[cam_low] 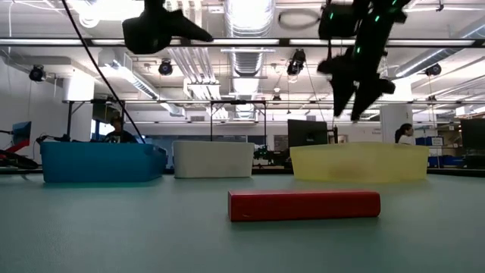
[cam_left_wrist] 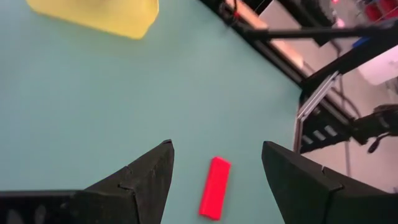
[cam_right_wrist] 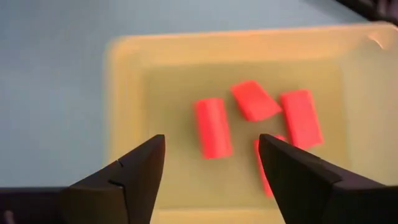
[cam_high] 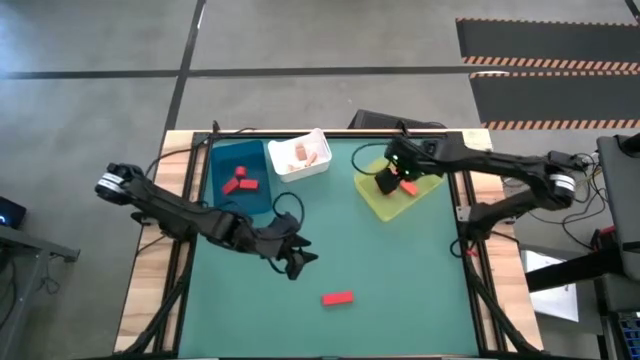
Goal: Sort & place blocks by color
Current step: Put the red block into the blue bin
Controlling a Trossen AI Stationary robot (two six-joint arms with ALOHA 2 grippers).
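Observation:
A red bar block (cam_high: 338, 297) lies flat on the green table near its front edge; the low view shows the same bar (cam_low: 303, 205). My left gripper (cam_high: 295, 262) hangs open just up and to the left of it; the left wrist view shows the bar (cam_left_wrist: 214, 186) ahead between the spread fingers of the left gripper (cam_left_wrist: 217, 144), untouched. My right gripper (cam_right_wrist: 211, 138) stands open above the yellow-green bin (cam_high: 400, 190), nothing between its fingers. Several orange-red blocks (cam_right_wrist: 212, 127) lie on that bin's floor.
A blue bin (cam_high: 240, 175) holding red blocks and a white bin (cam_high: 300, 155) holding pale tan blocks stand at the back left. The yellow-green bin stands at the back right. Bare green table (cam_high: 400, 270) lies around the red bar.

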